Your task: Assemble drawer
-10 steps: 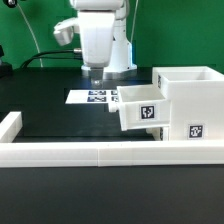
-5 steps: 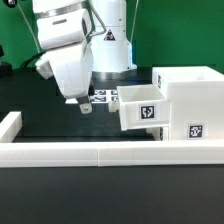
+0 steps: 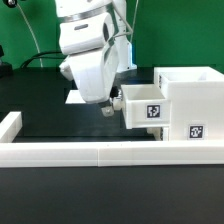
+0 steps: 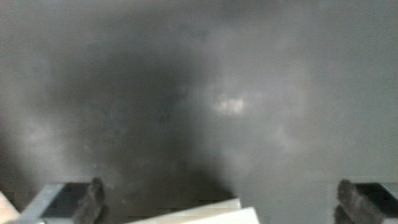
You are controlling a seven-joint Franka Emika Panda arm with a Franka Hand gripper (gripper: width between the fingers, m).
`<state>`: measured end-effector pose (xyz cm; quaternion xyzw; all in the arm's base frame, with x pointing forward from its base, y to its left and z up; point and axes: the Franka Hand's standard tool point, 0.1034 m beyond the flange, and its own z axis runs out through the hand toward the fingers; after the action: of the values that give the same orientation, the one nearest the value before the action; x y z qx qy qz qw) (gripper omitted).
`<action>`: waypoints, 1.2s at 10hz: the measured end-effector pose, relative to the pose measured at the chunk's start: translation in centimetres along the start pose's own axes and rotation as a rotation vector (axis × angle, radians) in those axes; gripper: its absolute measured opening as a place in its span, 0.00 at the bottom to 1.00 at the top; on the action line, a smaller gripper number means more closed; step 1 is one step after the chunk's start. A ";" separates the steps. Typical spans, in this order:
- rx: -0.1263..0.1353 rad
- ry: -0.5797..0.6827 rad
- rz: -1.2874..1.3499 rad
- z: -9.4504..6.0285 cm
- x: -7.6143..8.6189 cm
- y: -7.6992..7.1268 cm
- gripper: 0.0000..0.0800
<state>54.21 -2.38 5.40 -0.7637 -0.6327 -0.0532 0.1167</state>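
The white drawer housing [image 3: 190, 105] stands at the exterior view's right, with a tag on its front. One white tray [image 3: 143, 108] with a tag sticks partly out of the housing's left side. I cannot make out a second tray. My gripper [image 3: 108, 108] hangs tilted just left of the tray's outer end, close to it or touching. In the wrist view my fingers [image 4: 68, 200] stand wide apart, open and empty, with a white corner of the tray [image 4: 199, 212] low between them over the blurred dark table.
A long low white border wall [image 3: 100, 152] runs along the front, with a short side piece [image 3: 10, 125] at the exterior view's left. The marker board [image 3: 76, 97] lies behind my gripper, mostly hidden. A green backdrop and cables are at the back.
My gripper has moved down and a little sideways, ending beside the tray's outer end. The housing has not moved; the tray has slid a little into it.
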 end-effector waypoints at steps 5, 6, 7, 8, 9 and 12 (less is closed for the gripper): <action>0.014 0.005 0.071 0.9 4.1 -0.4 0.81; 0.016 0.005 0.088 1.0 4.6 -0.5 0.81; 0.017 0.005 0.111 1.1 5.1 -0.6 0.81; 0.019 0.004 0.126 1.2 5.7 -0.7 0.81; 0.019 0.004 0.132 1.3 5.6 -0.7 0.81; 0.020 0.002 0.151 1.2 4.8 -0.7 0.81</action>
<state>54.38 2.63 5.37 -0.8080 -0.5736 -0.0388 0.1285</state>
